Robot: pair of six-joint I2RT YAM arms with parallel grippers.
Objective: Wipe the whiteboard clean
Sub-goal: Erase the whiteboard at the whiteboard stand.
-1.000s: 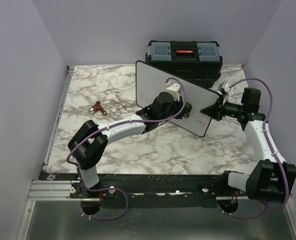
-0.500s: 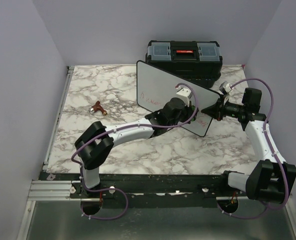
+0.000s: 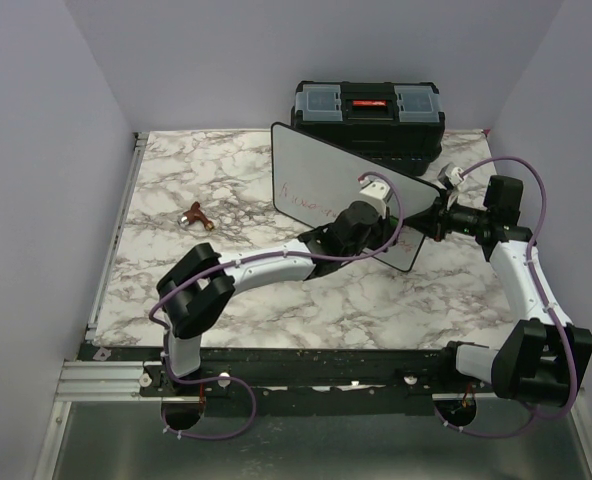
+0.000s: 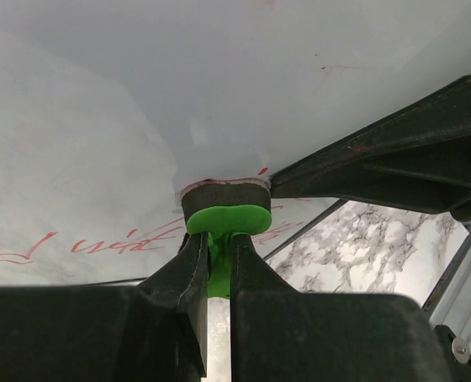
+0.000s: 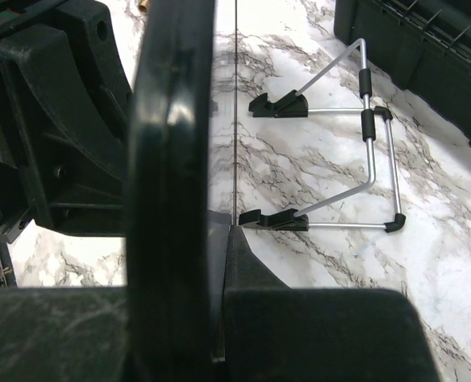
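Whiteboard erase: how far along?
Done: the whiteboard looks clean above the eraser. In hand: right gripper clamps the board's edge; left gripper presses the eraser on its face. Left: red writing along the lower part, left of the eraser.

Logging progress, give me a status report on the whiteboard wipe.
Left gripper shut on eraser, pad against whiteboard. Right gripper clamps its edge. Red writing remains. Toolbox behind, not in the way.

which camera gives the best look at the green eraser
Left wrist: the small green-backed eraser with a dark felt pad sits centre, pinched by the left gripper and pressed on the red-scribbled white whiteboard. In the top view the arm's wrist hides it; the right wrist shows only the board's black edge.
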